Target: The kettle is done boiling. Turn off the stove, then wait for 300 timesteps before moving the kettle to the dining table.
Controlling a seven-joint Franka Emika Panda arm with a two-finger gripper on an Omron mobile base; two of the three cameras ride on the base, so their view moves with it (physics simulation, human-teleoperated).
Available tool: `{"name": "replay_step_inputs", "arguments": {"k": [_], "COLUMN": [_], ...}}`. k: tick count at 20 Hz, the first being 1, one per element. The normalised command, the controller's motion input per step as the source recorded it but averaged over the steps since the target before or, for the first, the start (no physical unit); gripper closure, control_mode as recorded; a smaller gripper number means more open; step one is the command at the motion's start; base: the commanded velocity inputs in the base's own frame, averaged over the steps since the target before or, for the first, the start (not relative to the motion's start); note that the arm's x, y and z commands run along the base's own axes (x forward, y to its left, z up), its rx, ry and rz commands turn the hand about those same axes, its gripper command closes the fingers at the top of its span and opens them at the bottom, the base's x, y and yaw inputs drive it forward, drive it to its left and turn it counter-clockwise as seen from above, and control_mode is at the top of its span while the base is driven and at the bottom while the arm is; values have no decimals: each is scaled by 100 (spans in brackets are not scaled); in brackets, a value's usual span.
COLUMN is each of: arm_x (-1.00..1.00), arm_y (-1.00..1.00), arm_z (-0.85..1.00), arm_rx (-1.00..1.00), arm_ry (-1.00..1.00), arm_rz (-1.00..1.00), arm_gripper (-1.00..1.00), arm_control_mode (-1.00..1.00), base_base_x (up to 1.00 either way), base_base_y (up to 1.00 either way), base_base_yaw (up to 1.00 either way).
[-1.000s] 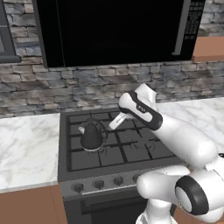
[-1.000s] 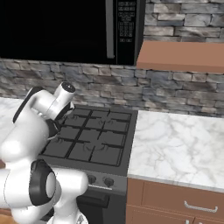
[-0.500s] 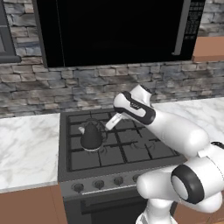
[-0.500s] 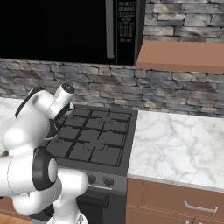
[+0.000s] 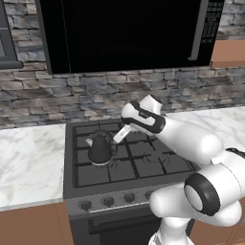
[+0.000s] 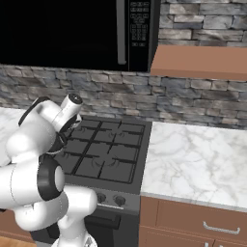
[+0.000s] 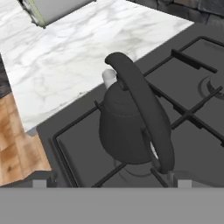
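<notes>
My fingers stand wide apart and hold nothing, hanging just beside the kettle, near the middle of the left base view. In the hand view the kettle sits at the centre of the frame, upright on a burner grate of the stove, its thin arched handle curving over the top and its short pale spout pointing toward the upper left. Beyond it, a white marble bench spreads across the upper left. In the left base view the stove fills the lower middle, its row of round knobs along the front.

I judge the kettle rigid, smooth, and likely heavy with water, so it may swing or slosh. The arch of the handle at its highest point looks like the best place to pinch.
</notes>
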Motion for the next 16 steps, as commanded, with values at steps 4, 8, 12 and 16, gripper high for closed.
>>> {"name": "replay_step_inputs", "arguments": {"k": [4, 8, 12, 16], "arm_x": [8, 9, 12, 12], "arm_y": [3, 5, 3, 3], "arm_z": [-16, -15, -10, -10], "arm_rx": [0, 0, 0, 0], "arm_ry": [0, 0, 0, 0], "arm_rz": [0, 0, 0, 0], "arm_gripper": [-100, -100, -100, -100], "arm_control_mode": [-100, -100, -100, -100], "base_base_x": [0, 0, 0, 0], "base_base_y": [0, 0, 0, 0], "base_base_yaw": [0, 0, 0, 0]}}
